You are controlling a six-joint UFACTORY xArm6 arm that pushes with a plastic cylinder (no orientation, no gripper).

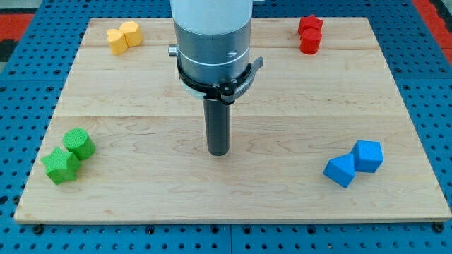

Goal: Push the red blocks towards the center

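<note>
Two red blocks sit touching at the view's top right: a star-like red block point(310, 26) behind a red cylinder point(310, 43). My tip point(219, 152) rests on the wooden board point(141, 106) near its middle, far down and to the left of the red blocks. It touches no block.
Two yellow blocks point(123, 36) lie together at the top left. A green cylinder point(79, 143) and a green star block point(61, 165) lie at the bottom left. Two blue blocks point(354, 162) lie at the bottom right. A blue pegboard surrounds the board.
</note>
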